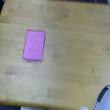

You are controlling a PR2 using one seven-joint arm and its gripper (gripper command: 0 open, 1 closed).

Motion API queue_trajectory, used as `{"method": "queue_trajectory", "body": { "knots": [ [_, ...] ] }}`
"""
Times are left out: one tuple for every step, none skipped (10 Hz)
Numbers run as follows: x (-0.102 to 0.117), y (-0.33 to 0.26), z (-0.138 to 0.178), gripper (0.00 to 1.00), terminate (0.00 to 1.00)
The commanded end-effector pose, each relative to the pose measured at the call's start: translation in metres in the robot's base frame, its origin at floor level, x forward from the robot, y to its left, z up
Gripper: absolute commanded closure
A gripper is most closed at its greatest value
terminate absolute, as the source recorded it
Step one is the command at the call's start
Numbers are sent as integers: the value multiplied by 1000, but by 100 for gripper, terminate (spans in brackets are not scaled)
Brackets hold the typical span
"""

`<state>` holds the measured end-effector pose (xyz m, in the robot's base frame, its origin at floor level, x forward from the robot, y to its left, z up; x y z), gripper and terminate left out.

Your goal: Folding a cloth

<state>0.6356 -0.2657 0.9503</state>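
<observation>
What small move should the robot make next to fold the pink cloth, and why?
Probably bring the arm from the exterior view's right edge over to the cloth. The cloth lies flat on the table, left of centre, with nothing touching it. White robot parts show at the right corners and along the bottom and left edges, and no jaws are visible, so reaching must come before any grasp.

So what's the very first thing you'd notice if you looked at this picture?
The bright pink cloth jumps out first, lying flat on the wooden table, toward the exterior view's left. After that you'd notice how big and bare the table looks around it. White and grey robot parts peek in at the exterior view's right corners, well away from the cloth, and no gripper can be made out.
</observation>
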Motion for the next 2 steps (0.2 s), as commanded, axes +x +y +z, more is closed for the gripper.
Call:
{"method": "queue_trajectory", "body": {
  "knots": [
    [-20,-130,-33,0,0],
    [-26,-144,-38,0,100]
  ]
}}
